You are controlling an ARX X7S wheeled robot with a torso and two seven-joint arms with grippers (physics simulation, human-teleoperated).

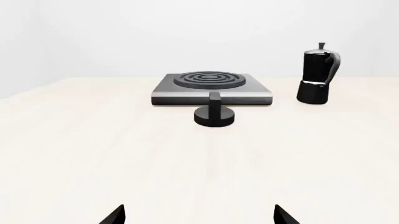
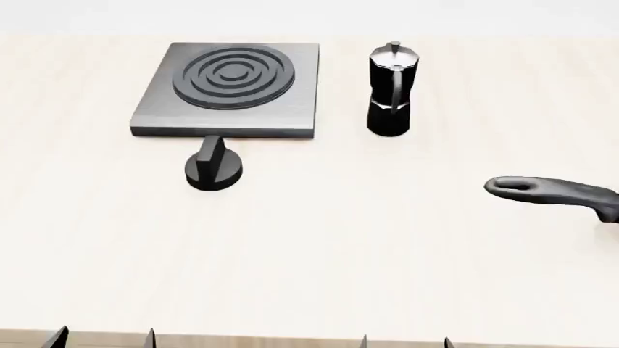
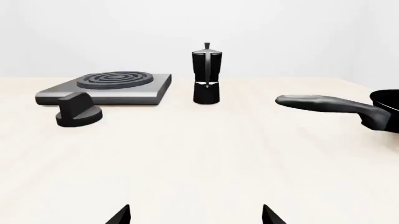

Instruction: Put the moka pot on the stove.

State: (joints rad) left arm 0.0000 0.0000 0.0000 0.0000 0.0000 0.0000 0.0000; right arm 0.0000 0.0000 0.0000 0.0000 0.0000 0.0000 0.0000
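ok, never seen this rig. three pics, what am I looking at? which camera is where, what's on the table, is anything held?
These are simulator renders from a wheeled two-armed robot. One picture comes from its head camera, looking down on the pale wooden table. The other two come from cameras near each claw, looking low across the table.

On it: a flat square dark-grey stove with raised burner rings, a round black dial knob in front of it, and a small black faceted moka pot with a silver lid, standing upright beside the stove. A long black pan handle pokes in at the right.

The left claw and right claw show only as dark fingertips, spread apart. Nothing is held.
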